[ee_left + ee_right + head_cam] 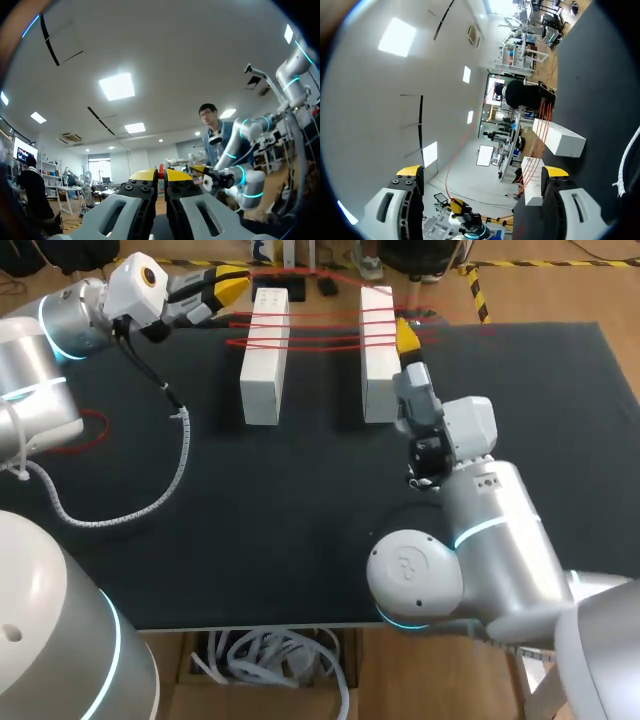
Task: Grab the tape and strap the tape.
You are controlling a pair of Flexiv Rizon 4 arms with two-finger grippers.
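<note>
Two white blocks, the left one (pixel 265 355) and the right one (pixel 378 355), stand on the black table, with several strands of red tape (pixel 320 332) stretched across them. My left gripper (pixel 235 285) hovers behind the left block, shut on the red tape, whose end shows between its yellow tips (pixel 161 173). A strand runs from it to the far right. My right gripper (pixel 406 338) sits beside the right block, open and empty. In the right wrist view its fingers (pixel 410 172) stand wide apart, with both blocks (pixel 559 139) and the tape strands (pixel 540 135) ahead.
A loose loop of red tape (pixel 88 430) lies on the table (pixel 300 520) at the left. My left arm's white coiled cable (pixel 178 465) hangs over the table's left half. A small black object (pixel 270 286) sits behind the left block.
</note>
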